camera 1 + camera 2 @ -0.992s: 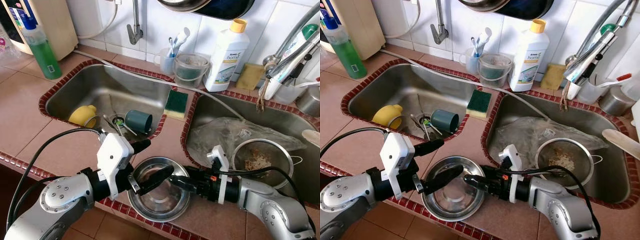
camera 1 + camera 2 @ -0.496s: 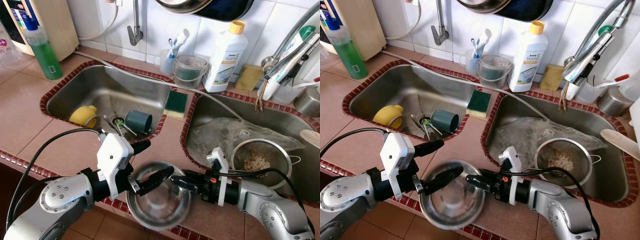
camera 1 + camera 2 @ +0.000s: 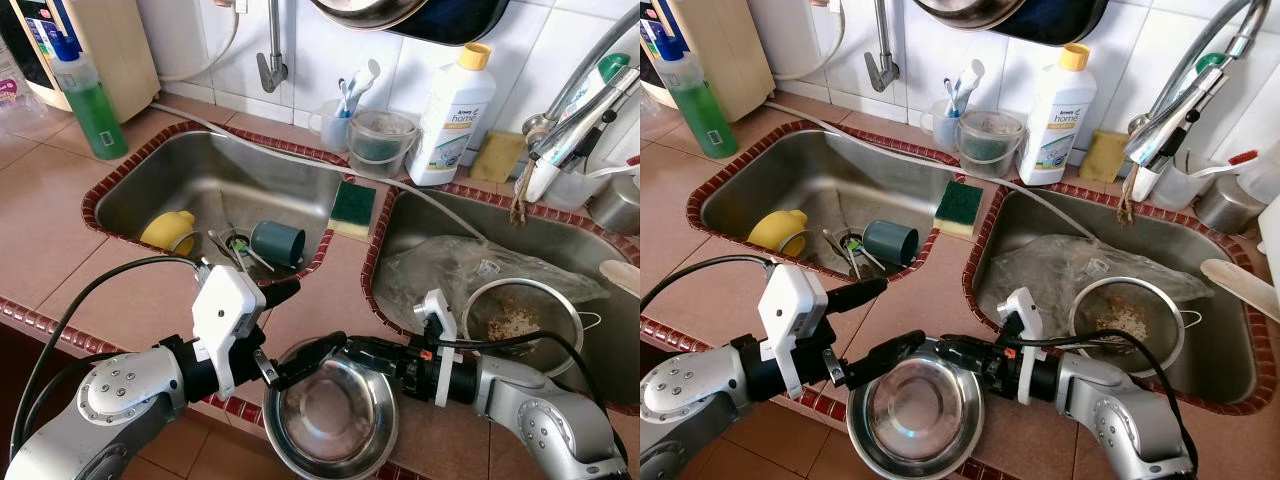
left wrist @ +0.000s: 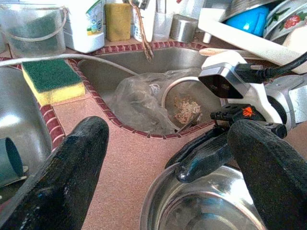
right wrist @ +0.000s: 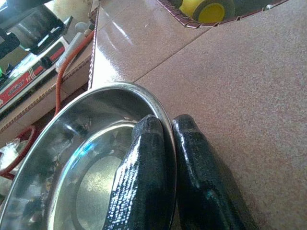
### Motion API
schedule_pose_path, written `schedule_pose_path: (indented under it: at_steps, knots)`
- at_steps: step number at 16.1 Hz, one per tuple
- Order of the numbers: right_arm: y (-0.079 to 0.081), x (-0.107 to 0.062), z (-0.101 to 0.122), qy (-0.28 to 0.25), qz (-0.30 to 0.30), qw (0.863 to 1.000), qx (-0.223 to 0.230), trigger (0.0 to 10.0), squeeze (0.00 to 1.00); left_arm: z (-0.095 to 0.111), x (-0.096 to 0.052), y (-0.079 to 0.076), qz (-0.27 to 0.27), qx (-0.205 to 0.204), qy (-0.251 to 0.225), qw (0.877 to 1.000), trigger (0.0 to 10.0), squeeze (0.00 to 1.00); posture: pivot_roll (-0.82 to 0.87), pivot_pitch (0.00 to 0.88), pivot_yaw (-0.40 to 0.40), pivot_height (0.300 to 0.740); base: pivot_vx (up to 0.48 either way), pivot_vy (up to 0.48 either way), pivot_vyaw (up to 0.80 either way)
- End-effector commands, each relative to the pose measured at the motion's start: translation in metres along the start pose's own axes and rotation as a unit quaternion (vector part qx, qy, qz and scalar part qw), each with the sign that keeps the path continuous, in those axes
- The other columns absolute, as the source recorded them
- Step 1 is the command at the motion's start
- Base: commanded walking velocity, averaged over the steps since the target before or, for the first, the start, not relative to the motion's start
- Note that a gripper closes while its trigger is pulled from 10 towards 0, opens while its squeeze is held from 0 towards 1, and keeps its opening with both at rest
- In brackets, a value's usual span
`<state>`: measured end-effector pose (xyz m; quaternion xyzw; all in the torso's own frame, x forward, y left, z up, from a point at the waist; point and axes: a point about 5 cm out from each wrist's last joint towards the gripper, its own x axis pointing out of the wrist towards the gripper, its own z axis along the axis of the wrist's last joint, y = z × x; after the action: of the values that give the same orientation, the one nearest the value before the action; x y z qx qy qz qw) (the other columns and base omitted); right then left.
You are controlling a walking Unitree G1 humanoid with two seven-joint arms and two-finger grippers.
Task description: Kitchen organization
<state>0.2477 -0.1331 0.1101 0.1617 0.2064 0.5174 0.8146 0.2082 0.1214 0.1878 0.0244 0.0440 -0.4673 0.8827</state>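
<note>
A shiny steel bowl (image 3: 330, 418) hangs tilted over the counter's front edge, its hollow turned up toward me. My right gripper (image 3: 352, 350) is shut on the bowl's far rim; in the right wrist view one finger (image 5: 144, 163) lies inside the bowl (image 5: 72, 182) and the other outside. My left gripper (image 3: 298, 326) is open, with its two fingers spread wide, one of them reaching over the bowl's far left part. In the left wrist view its fingers (image 4: 67, 177) stand far apart, and the bowl (image 4: 201, 208) lies between and beyond them.
The left sink (image 3: 200, 170) holds a yellow cup (image 3: 165, 230) and a teal cup (image 3: 277, 241). A sponge (image 3: 353, 205) sits on the divider. The right sink holds a plastic bag (image 3: 455, 265) and a strainer (image 3: 515, 315). Bottles (image 3: 452, 100) line the back wall.
The bowl has come up off the counter in my right gripper, tipped and moved toward the front edge. The left gripper has stayed open in about the same place.
</note>
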Motion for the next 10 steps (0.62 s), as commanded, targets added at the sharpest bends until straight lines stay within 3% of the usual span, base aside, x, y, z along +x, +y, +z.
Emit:
schedule_pose_path:
  at_steps: [1,5,10]
  knots:
    - [-0.005,-0.005,-0.002,0.006,-0.017,1.0,0.006,0.0,0.0,0.004,-0.001,-0.001,0.0,0.006,-0.002,1.0,10.0,0.0,-0.01,0.111,-0.052,0.74,0.0,0.0,0.0]
    - [-0.007,-0.007,0.006,-0.017,-0.017,1.0,0.004,0.0,0.0,0.005,-0.001,0.0,0.003,0.007,-0.005,1.0,10.0,0.0,-0.01,0.114,-0.052,0.74,0.0,0.0,0.0]
    - [-0.012,-0.009,0.042,-0.133,-0.011,0.989,0.057,0.0,0.0,0.017,0.002,0.017,0.058,-0.006,-0.056,0.997,10.0,0.0,-0.01,0.122,-0.046,0.74,0.0,0.0,0.0]
